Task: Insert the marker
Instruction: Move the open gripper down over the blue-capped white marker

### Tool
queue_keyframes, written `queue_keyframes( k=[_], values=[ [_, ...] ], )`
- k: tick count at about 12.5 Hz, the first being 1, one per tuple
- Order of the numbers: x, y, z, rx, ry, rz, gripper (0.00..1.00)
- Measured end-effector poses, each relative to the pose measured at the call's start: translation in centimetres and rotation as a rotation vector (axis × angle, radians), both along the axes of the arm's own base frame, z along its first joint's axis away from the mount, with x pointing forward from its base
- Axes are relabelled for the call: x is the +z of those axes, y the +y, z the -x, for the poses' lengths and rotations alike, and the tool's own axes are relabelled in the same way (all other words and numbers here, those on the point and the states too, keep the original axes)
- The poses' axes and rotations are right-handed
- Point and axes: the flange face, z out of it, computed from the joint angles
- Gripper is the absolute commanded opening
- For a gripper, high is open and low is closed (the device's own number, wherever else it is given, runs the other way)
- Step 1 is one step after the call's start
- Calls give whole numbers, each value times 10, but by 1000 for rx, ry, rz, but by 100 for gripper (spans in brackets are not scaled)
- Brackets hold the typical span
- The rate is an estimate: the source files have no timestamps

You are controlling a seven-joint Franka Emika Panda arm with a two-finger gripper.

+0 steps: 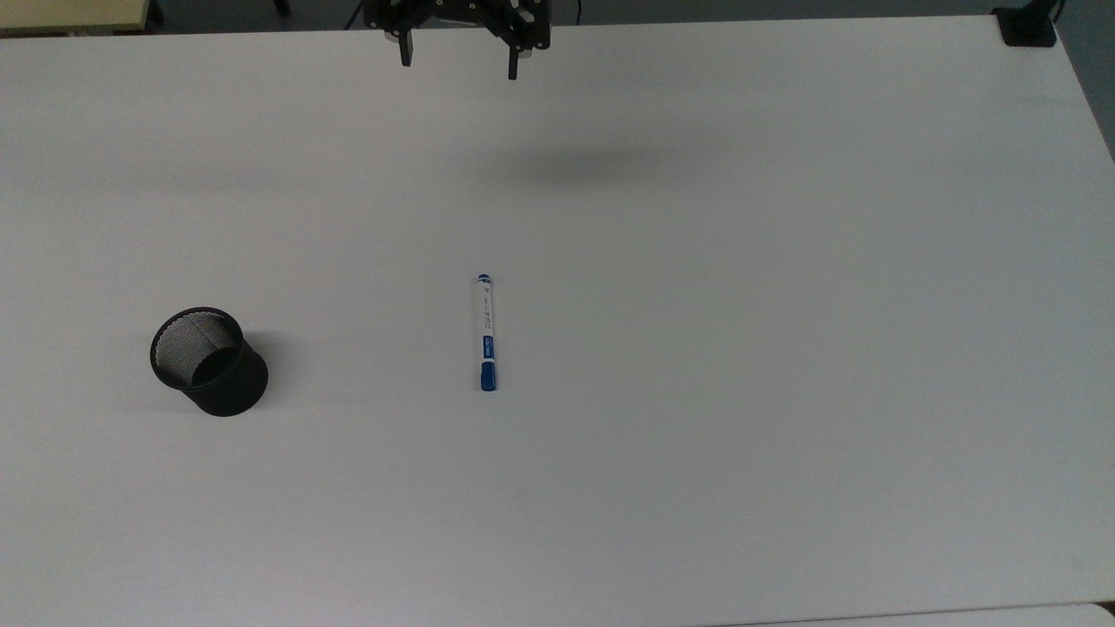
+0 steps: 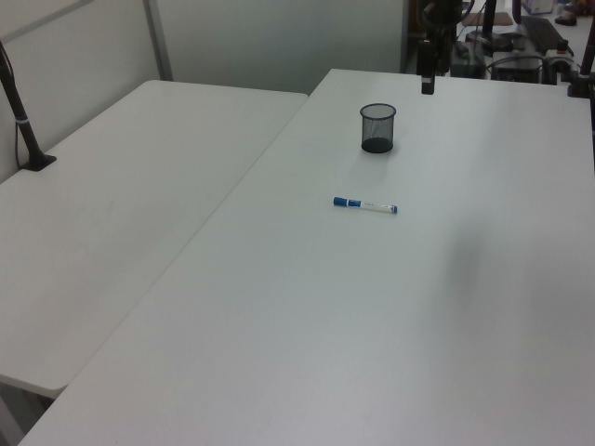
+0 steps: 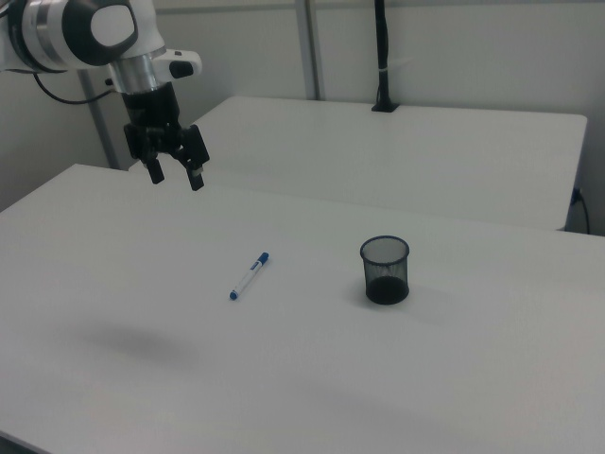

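The marker (image 1: pixel 486 335) lies flat near the middle of the white table (image 1: pixel 697 435), its blue cap toward the top view's bottom edge. It also lies flat in the left view (image 2: pixel 365 205) and the right view (image 3: pixel 250 276). A black mesh cup (image 1: pixel 209 360) stands upright and empty well to the top view's left of the marker (image 2: pixel 377 127) (image 3: pixel 386 270). My gripper (image 1: pixel 459 68) hangs high over the table's far edge, open, with nothing between its fingers (image 3: pixel 176 178). In the left view the gripper (image 2: pixel 428 85) shows side-on beyond the cup.
A second white table (image 2: pixel 112 186) adjoins this one along a seam. A black clamped post (image 3: pixel 383 57) stands on that second table (image 2: pixel 23 121). Another black clamp (image 1: pixel 1028 26) sits at the top view's upper right corner. Equipment crowds the left view's far right.
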Motion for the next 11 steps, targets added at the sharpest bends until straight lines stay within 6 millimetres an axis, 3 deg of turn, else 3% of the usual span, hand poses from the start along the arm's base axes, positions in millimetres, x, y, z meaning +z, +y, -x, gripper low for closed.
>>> queue_keyframes(
  k=[6, 11],
  values=[
    [-2, -17, -3, -34, -4, 1, 100],
    [-20, -10, -15, -20, -3, 1, 100]
  ],
)
